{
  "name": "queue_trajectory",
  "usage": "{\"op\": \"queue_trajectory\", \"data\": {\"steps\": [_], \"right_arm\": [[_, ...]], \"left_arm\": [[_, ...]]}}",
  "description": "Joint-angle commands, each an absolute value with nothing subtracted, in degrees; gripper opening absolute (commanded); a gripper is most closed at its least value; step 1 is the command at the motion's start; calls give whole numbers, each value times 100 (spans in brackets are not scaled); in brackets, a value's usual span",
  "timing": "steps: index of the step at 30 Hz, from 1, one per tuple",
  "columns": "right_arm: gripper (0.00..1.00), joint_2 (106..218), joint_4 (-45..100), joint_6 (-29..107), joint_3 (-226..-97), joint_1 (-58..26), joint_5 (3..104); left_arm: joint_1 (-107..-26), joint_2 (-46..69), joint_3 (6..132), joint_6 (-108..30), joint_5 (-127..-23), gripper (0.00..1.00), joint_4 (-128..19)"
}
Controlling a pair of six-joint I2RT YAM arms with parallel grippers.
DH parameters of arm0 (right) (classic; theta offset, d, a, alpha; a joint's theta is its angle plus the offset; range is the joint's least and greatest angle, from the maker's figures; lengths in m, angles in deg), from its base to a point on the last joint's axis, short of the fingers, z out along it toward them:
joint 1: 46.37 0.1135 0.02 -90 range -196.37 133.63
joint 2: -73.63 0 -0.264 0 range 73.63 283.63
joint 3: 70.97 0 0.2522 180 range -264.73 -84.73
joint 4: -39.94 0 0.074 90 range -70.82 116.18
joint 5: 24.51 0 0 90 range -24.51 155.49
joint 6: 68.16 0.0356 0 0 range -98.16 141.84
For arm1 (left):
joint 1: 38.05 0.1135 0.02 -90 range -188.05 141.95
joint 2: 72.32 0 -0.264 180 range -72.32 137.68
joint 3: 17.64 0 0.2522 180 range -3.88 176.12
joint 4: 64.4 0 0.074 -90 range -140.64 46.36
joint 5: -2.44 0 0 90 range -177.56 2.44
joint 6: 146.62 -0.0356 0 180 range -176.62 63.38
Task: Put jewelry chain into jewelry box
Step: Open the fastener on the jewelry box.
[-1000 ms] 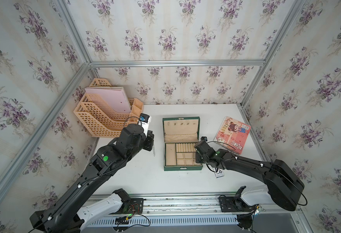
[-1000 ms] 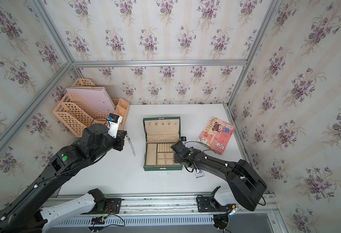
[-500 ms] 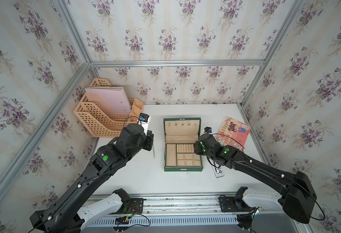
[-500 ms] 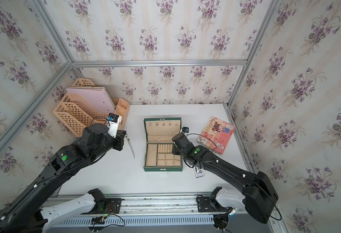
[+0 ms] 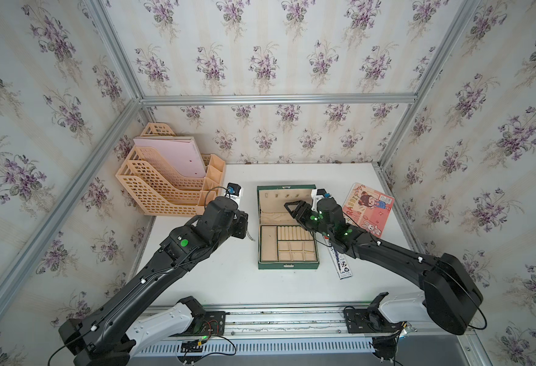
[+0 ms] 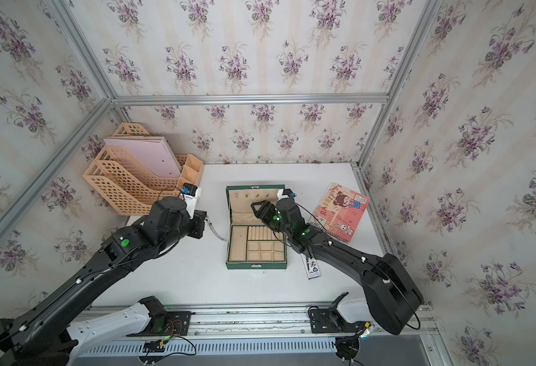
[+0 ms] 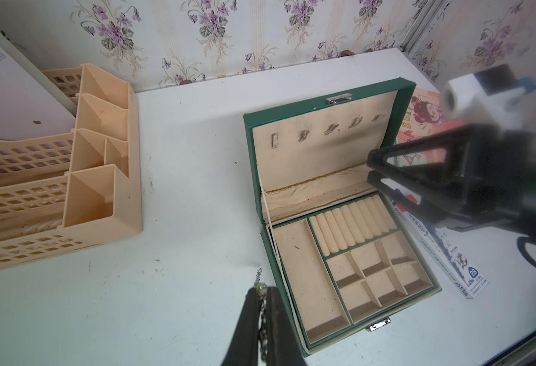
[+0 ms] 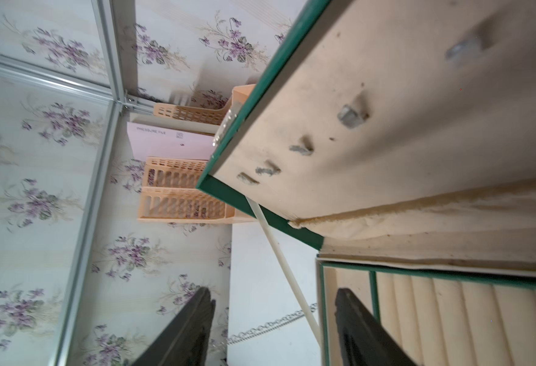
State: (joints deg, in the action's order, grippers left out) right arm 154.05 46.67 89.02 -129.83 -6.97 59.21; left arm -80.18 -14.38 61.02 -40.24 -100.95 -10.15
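Jewelry box (image 5: pixel 287 265): lid open.
Left gripper (image 7: pixel 262 290): clamped on jewelry chain (image 6: pixel 216 231), at box's nine o'clock.
Right gripper (image 8: pixel 273 296): jaws apart, empty, at box's twelve o'clock, over lid.

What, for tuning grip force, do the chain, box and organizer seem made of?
Chain: probably metal; small silvery links that glint.
Box: matte dark green covering, perhaps faux leather; the core is hidden.
Lining: beige velvety fabric, fuzzy and stained.
Organizer: peach moulded plastic, with smooth walls and a lattice.
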Motion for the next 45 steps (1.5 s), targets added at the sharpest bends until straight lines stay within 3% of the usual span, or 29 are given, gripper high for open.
{"op": "queue_trajectory", "data": {"steps": [1,18,31,45], "right_arm": [[64,15689,5909,9832,-12995,-755,5803],[58,17254,6988,11003,-13535,-813,5983],[49,17367,6889,11531,-13383,-554,6666],[52,17240,7468,11922,-13068,-7,8236]], "left_arm": [[-8023,-1431,5966,-3857,-10039,0,-1333],[-8015,-1343,5747,-3888,-9920,0,-1500],[-8015,-1351,5713,-3871,-9910,0,-1522],[-8015,-1430,5634,-3838,-9848,0,-1572]]}}
